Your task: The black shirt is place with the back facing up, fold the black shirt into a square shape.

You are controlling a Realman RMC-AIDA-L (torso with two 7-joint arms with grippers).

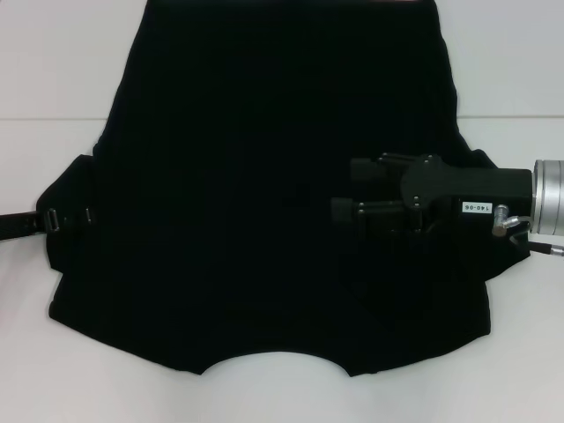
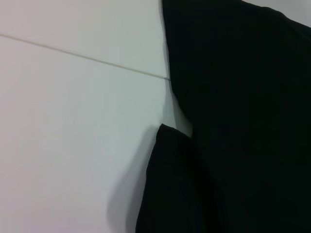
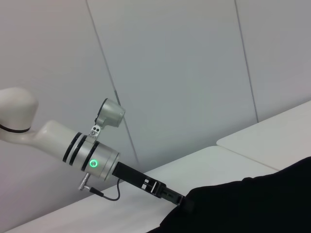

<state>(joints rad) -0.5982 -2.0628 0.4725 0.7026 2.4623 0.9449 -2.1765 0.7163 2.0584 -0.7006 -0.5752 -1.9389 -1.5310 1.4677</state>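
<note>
So the right tool (image 1: 345,189) comes in flat from the right side, arm level with the desk (image 1: 511,53), hanging over the right half of the black shirt (image 1: 264,176). Its two fingers (image 1: 363,167) point toward the middle of the shirt with a gap between them, nothing pinched. The left tool (image 1: 66,217) reaches in low from the left edge and sits right at the shirt's left sleeve; from the far side you can see its arm stretched out straight with the tip buried at the fabric edge. Can't tell if it's clamped or not, black on black.

The shirt is spread flat across most of the white desk, neckline curve toward the robot, hem running off the far end. There's bare white desk on both sides past the sleeves, more on the far left and far right corners. A thin seam line crosses the desk under the shirt.
</note>
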